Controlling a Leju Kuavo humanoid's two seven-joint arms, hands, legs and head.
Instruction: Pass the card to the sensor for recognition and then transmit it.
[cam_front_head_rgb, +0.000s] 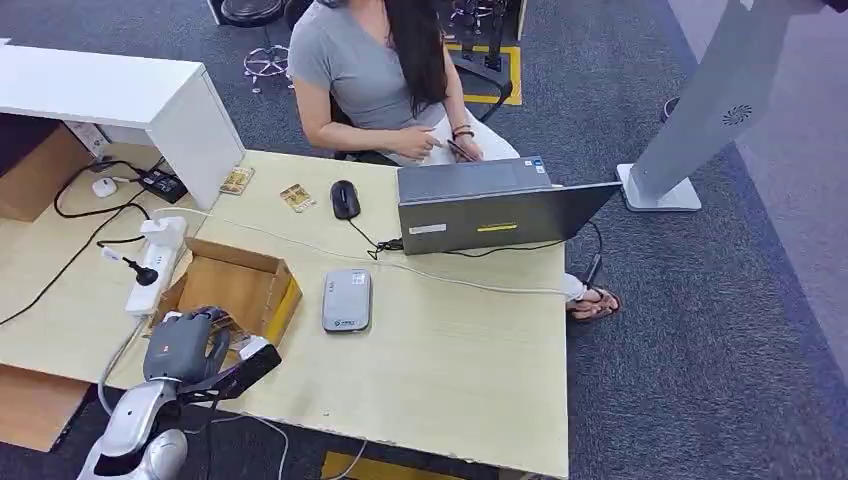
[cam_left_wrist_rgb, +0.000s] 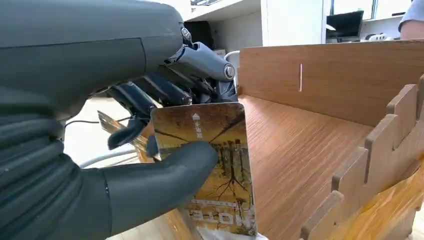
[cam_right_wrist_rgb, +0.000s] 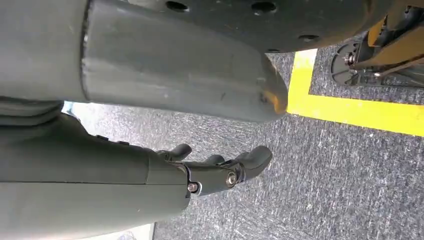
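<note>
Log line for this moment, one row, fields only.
stage: card pickup | left hand: holds card at wooden box | right hand: hanging, holds nothing | sensor: on table, not reached

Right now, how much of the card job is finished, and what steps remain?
Done: the left hand already holds a card, thumb pressed on its face, at the wooden box. In hand: getting the card out of the box. Left: carrying it to the grey sensor lying flat on the table, then passing it on, probably to the person seated behind the laptop. The right hand hangs above the floor, holding nothing.
</note>
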